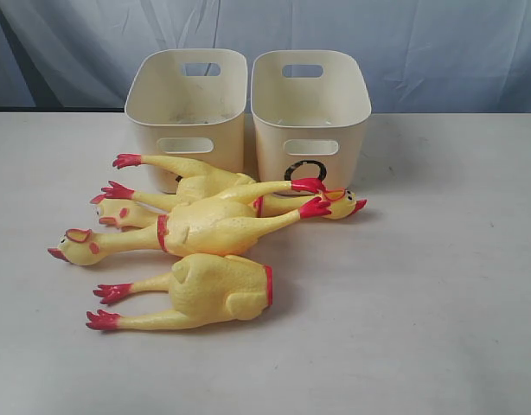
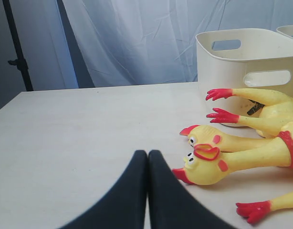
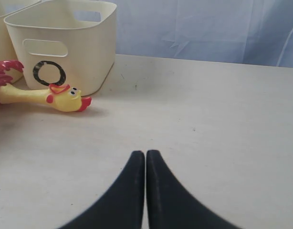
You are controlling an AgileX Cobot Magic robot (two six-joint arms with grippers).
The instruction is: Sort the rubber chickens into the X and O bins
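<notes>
Rubber chickens (image 1: 209, 203) lie piled on table (image 1: 438, 303), neither gripper touching them. L gripper (image 2: 147, 153): fingers pressed together, nothing held, over bare tabletop. Nearest it is one chicken's head (image 2: 204, 168), w/ a second head (image 2: 204, 138) just behind. R gripper (image 3: 145, 153): also closed & empty, well apart from another chicken head (image 3: 66, 99) lying just in front of O bin (image 3: 84, 47). Ext view: headless body (image 1: 218, 292) lies nearest cam, feet to left. Whole chickens (image 1: 218, 229) lie crossed behind it, up against both bins. Left bin (image 1: 175, 112): mark mostly hidden by chickens. Bins upright, side by side.
</notes>
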